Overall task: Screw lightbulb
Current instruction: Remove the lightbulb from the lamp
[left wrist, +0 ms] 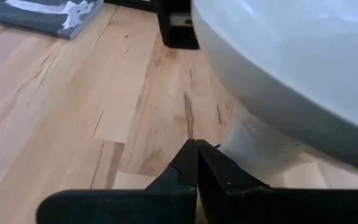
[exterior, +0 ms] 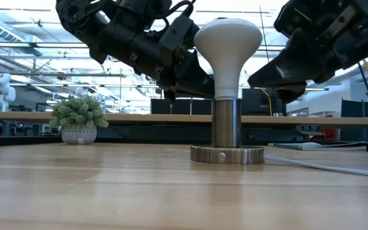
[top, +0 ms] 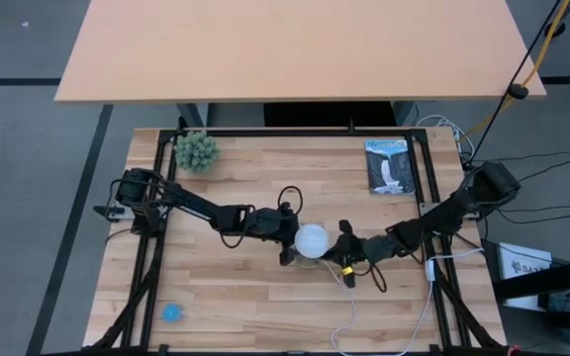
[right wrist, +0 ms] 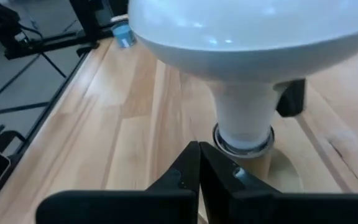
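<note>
The lightbulb (exterior: pixel 227 38) stands upright at the table's middle, its white dome on top. Its neck (right wrist: pixel 244 118) sticks down into a metal socket (exterior: pixel 226 124) on a round base disc (exterior: pixel 227 154). My left gripper (left wrist: pixel 196 155) is shut just left of the bulb (top: pixel 311 240), its fingertips below the dome's overhang and apart from it. My right gripper (right wrist: pixel 199 158) is shut just right of the bulb, pointing at the socket and a little short of it. Neither gripper holds anything.
A white cord (exterior: pixel 324 166) runs from the socket toward the table's near right. A potted plant (top: pixel 196 150) stands at the far left, and a picture book (top: pixel 390 166) lies at the far right. A small blue object (top: pixel 171 312) sits near the front left corner.
</note>
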Available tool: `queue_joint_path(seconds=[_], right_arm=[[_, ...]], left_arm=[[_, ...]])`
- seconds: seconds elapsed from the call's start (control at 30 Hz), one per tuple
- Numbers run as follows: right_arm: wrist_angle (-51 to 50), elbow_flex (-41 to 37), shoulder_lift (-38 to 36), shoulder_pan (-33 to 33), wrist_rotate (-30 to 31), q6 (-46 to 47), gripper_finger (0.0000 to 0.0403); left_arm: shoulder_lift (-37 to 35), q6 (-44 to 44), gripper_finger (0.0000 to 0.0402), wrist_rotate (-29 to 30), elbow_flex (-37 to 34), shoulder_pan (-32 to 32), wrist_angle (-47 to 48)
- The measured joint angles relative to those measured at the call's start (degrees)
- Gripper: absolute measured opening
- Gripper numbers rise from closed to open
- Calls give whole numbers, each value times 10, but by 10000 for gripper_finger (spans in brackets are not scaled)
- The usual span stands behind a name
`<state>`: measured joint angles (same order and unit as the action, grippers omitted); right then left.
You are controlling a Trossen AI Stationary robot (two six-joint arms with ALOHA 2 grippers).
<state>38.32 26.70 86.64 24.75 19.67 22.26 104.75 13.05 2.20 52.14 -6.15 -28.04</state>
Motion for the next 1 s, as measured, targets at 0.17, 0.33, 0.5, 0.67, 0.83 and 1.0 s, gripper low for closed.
queue_joint_path(seconds=[0.17, 0.33, 0.5, 0.67, 0.83, 1.0], right_arm=[[22, 0, 28, 0, 38, 0, 0], [55, 4, 33, -5, 33, -21, 0], [25, 35, 34, -12, 10, -39, 0], [-35, 52, 35, -23, 29, -40, 0], [-36, 52, 35, -43, 61, -58, 0], [-46, 52, 35, -62, 55, -71, 0]], left_arm=[[0, 2, 0, 0, 0, 0, 0], [0, 2, 0, 2, 0, 4, -1], [0, 2, 0, 5, 0, 13, -4], [0, 3, 0, 6, 0, 14, -4], [0, -10, 0, 41, 0, 15, 7], [0, -16, 0, 58, 0, 27, 14]])
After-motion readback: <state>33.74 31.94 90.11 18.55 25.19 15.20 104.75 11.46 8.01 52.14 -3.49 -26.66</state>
